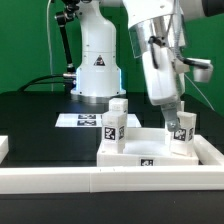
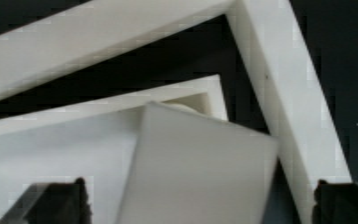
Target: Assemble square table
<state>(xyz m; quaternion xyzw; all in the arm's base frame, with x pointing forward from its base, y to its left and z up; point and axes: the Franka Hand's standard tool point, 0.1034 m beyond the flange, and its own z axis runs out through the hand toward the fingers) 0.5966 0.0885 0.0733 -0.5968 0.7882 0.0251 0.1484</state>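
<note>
Exterior view: square table top [image 1: 140,152] lying flat on black worktop [image 1: 30,115], near front rail [image 1: 110,182], raised rim up, tag on its front edge. Three legs standing upright on it: one leg [image 1: 116,122] toward the exterior view's left corner, second leg [image 1: 183,133] toward the exterior view's right corner, both tagged, third leg just behind the first. Marker board [image 1: 82,120] lying flat behind top, beside robot base [image 1: 98,65]. Arm reaching down from above, wrist near vertical, gripper [image 1: 178,112] poised directly over second leg, fingers [image 1: 170,112] apart on either side of its upper end, no visible clamp. Wrist view: looking down along second leg [image 2: 202,165], big and close in centre, table top [image 2: 51,165] pale beneath it, rail [image 2: 291,90] and dark worktop [image 2: 87,85] beyond. Two dark fingers [image 2: 55,200] at picture's edge, well apart, flanking leg with clear gaps either side; nothing gripped. Judged step: second leg set in its corner, probably partway through screwing in, with fingers spread between turns or after letting go. Next move likely calls for rotating wrist back, closing squarely on leg again, then turning without tilting it; if already seated, lifting straight up clear of leg and fetching another. Remaining leg not visible in either view.
</note>
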